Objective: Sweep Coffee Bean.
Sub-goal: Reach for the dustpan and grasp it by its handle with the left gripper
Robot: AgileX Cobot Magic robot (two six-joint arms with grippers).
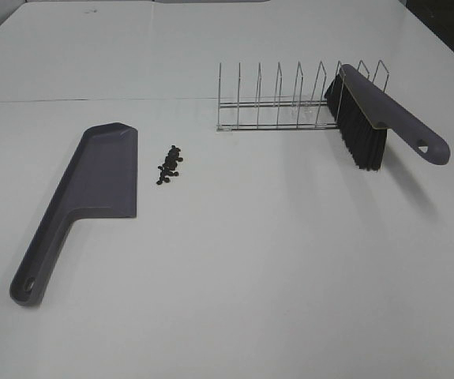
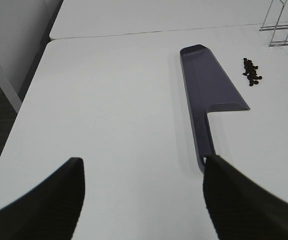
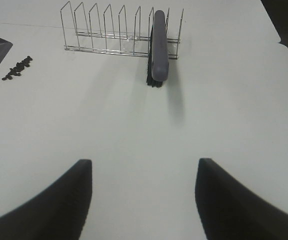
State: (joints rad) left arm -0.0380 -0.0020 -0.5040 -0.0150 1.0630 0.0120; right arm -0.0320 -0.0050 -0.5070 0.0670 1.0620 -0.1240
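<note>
My left claw (image 2: 142, 161) has its fingers spread wide and holds nothing. The right claw (image 3: 145, 161) is also parted and holds nothing. Both hang over the white desk (image 1: 274, 268). Nearest on the left the grey dustpan (image 1: 104, 170) lies flat, handle toward me and blade pointing away. Just beside the blade's right edge, not touching it, the beans (image 1: 169, 164) sit in a small tight cluster on the desk. Farther back on the right stands a wire rack (image 1: 274, 106). The brush (image 1: 384, 110) is propped at its right end, bristles down, handle jutting out to the right.
</note>
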